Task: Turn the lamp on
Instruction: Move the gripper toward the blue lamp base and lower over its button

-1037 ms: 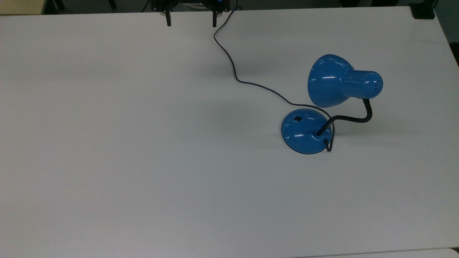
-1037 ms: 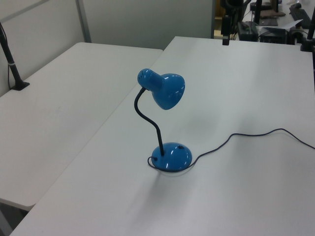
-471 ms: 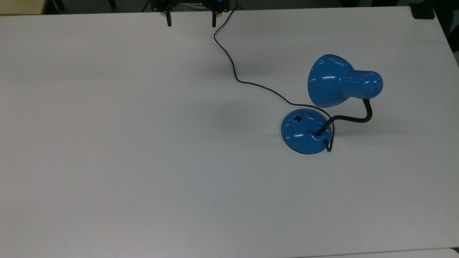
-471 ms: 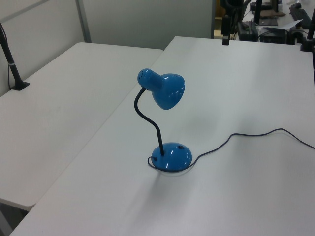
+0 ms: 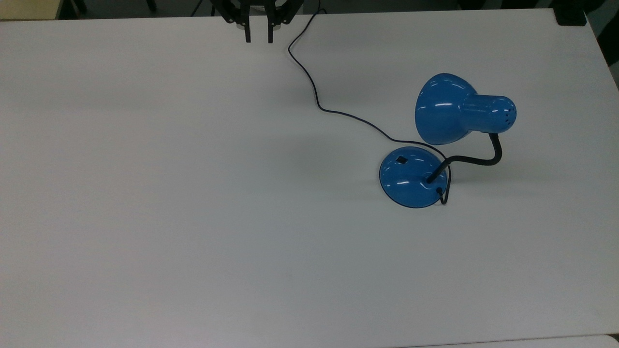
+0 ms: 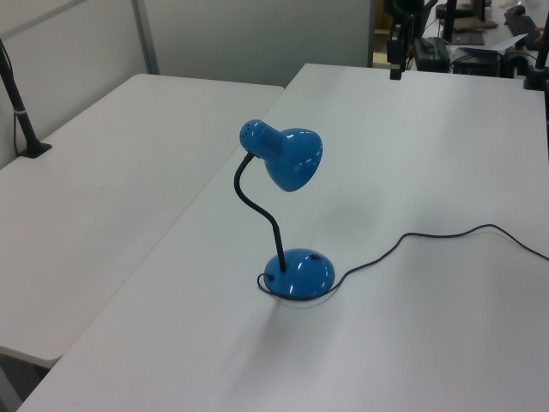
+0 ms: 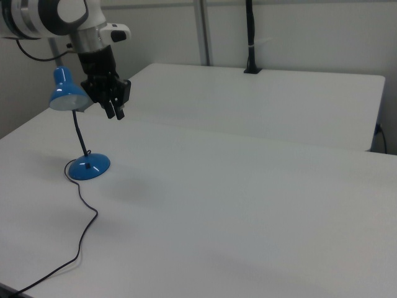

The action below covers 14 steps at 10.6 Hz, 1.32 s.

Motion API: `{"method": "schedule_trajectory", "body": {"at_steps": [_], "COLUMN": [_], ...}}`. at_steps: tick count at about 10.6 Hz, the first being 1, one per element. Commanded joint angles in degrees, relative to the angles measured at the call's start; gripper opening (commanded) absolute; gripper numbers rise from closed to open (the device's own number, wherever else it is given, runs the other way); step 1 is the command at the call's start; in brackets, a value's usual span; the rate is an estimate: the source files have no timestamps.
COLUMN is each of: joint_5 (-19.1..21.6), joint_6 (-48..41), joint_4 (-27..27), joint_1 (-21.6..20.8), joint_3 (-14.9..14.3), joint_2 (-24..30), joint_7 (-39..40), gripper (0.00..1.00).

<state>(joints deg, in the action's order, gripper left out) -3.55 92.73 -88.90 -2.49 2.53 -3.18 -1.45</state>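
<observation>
Lamp point(image 5: 447, 140) sits on your white table point(image 5: 193, 193), toward the top view's right, well apart from your gripper point(image 5: 258, 36). Its domed blue base point(image 5: 408, 179) rests flat, and you can see the small black switch point(image 5: 401, 159) on the dome's upper left part in the top view. From the base the black neck point(image 5: 476, 159) curves up and carries the shade point(image 5: 447, 109), which hangs above the table beside the base and opens toward the top view's left. No glow shows from the shade.

Your cord point(image 5: 333, 108) leaves the base, loops close around it, then snakes across the table to the top edge in the top view, passing just to the right of the gripper there.

Your gripper hangs at the top view's top edge, over the table's far side, touching nothing. Its two dark fingers point(image 5: 248, 34) point down and stand close together with a narrow gap between them, nothing held. In the right view you see the gripper point(image 7: 116, 112) in front of the lamp point(image 7: 77, 127), under the white arm point(image 7: 68, 18). In the left view the lamp point(image 6: 287, 215) stands mid-table with a second table point(image 6: 94, 206) to the left view's left.
</observation>
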Motion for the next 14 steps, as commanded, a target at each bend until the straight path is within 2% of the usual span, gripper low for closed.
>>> {"method": "schedule_trajectory", "body": {"at_steps": [1, 4, 7, 9, 14], "joint_5": [0.0, 0.0, 0.1, 0.1, 0.1], "joint_6": [0.3, 1.5, 6.8, 15.0, 31.0], "joint_4": [-0.5, -2.0, -6.9, -12.6, -20.3], "joint_1": [-0.5, -1.0, -2.9, -5.1, -12.4], "joint_3": [-0.3, 0.1, 0.4, 0.4, 0.5], "joint_2": [0.2, 0.1, 0.5, 0.8, -2.9], "joint_7": [4.2, 5.8, 8.9, 11.1, 11.4], "gripper": [0.00, 0.00, 0.00, 0.00, 0.00]}}
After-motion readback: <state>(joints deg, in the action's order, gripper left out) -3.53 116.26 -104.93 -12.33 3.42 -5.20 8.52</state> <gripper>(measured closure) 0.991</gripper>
